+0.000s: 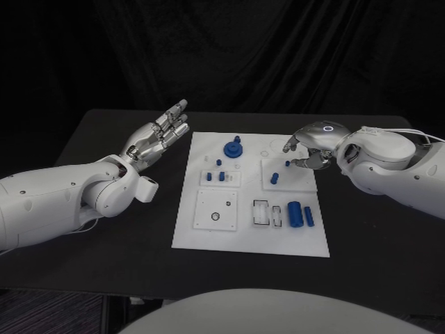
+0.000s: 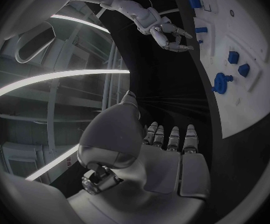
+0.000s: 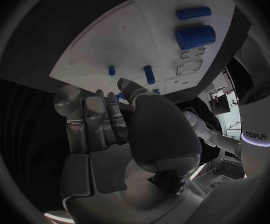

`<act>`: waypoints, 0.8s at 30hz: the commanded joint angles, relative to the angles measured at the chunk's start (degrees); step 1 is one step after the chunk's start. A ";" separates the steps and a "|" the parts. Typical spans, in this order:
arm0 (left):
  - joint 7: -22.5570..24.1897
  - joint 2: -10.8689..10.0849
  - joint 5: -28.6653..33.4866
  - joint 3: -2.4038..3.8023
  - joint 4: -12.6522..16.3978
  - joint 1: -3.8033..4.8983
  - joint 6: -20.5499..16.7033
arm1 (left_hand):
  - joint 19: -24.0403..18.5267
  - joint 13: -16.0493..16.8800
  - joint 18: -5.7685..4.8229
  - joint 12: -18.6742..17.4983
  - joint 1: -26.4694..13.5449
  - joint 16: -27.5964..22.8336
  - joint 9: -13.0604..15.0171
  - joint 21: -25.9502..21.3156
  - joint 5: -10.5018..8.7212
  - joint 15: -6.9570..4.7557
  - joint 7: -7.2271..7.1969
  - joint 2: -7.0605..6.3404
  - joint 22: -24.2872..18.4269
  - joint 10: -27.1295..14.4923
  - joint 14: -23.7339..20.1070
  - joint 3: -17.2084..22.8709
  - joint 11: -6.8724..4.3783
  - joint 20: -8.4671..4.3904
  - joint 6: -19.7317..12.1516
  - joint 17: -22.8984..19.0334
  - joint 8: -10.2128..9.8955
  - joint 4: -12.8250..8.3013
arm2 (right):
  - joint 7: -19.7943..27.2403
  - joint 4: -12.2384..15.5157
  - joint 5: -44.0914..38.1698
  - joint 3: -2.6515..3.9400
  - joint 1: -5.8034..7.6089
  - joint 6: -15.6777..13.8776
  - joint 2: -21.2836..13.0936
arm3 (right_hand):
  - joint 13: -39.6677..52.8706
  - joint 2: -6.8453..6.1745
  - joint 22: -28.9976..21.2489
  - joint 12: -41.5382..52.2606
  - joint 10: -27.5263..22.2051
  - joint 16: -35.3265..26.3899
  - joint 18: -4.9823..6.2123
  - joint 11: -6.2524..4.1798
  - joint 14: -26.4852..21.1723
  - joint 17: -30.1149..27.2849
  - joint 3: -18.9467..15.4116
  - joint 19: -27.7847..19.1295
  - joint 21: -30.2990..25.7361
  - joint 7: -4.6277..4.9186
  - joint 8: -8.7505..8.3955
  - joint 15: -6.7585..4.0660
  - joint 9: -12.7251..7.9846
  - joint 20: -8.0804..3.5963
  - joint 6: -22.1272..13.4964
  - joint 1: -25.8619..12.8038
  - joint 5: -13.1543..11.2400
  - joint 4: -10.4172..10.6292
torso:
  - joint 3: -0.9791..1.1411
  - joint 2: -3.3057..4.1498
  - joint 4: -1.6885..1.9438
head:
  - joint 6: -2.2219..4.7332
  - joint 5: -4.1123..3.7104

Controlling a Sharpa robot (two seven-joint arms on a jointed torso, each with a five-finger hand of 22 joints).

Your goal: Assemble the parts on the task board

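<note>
While empty, left hand (image 1: 160, 136) open, right hand (image 1: 310, 147) curled

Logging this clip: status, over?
Left hand open, beside task board. Right hand partly open, above board's right edge. Blue parts on board, none held. Nothing in the way.

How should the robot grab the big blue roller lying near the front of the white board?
Probably from above, fingers on the two long curved sides of the big roller. It lies flat, so its round ends are harder to pinch. A thinner roller lies close beside it, so fingers need care there.
</note>
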 commanded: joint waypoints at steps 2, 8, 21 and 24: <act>8.44 0.03 1.48 0.06 0.33 -0.17 2.23 | 0.15 0.00 0.69 0.14 1.25 -0.20 0.03 -0.27 0.48 2.04 -0.15 0.36 0.22 -0.03 -0.04 -1.14 1.36 3.12 0.15 -0.07 -0.24 0.00 | 0.81 -1.59 -1.02 0.03 -0.54 -0.71 1.07 | -0.52 0.59 6.14 -0.41 1.06 0.05 -0.49 -0.05 0.13 -0.22 0.07 0.40 -0.05 -0.72 -0.04 -0.26 -0.13 -0.22 -0.08 0.93 0.62 -0.43 | 0.03 0.13 -0.07 | 0.00 -0.20; 7.99 0.23 1.50 0.06 0.20 -0.27 3.00 | 0.35 0.02 0.81 0.24 3.10 -0.20 0.04 -0.19 2.57 4.01 -0.31 1.03 0.46 -0.02 -0.04 -1.91 3.63 5.59 0.18 -0.07 -0.24 -0.17 | 1.24 -3.33 -1.03 0.03 -1.06 -0.43 2.25 | -1.13 0.75 6.14 -0.28 2.67 -0.10 -0.44 -0.40 0.01 -0.69 0.25 0.40 -0.27 -1.10 0.13 -0.65 -0.12 -0.51 0.34 1.05 0.35 -0.39 | 0.02 0.14 0.34 | 0.00 -0.52; 7.50 0.92 1.50 0.06 -0.52 -0.37 4.09 | 0.49 0.00 0.92 0.17 8.10 -0.20 0.17 -0.16 8.91 5.32 0.63 1.42 0.06 -0.05 -0.04 -2.12 4.74 6.69 1.08 -0.07 -0.08 -0.28 | 2.04 -5.65 1.61 0.03 -1.92 0.16 3.28 | -2.57 1.10 6.16 -0.56 4.51 -0.08 -0.50 -0.54 -0.09 -1.17 1.03 0.36 -0.74 -0.19 1.00 -0.61 0.52 -0.70 2.53 1.15 0.96 -0.27 | 0.01 0.13 0.35 | 0.00 -0.57; 7.29 1.17 1.50 0.06 -0.78 -0.41 4.43 | 0.52 -0.01 0.93 0.16 8.74 -0.20 0.19 -0.14 9.71 5.62 1.00 1.76 0.09 -0.04 -0.04 -2.07 4.89 6.85 1.24 -0.07 -0.06 -0.32 | 1.97 -5.81 1.79 0.03 -1.98 1.06 3.22 | -2.72 1.11 6.15 -0.38 5.30 -0.12 -0.47 -0.63 -0.17 -1.33 1.21 0.35 -0.83 -0.13 1.09 -0.65 0.65 -0.69 2.77 1.22 1.17 -0.28 | 0.04 0.11 0.39 | 0.00 -0.59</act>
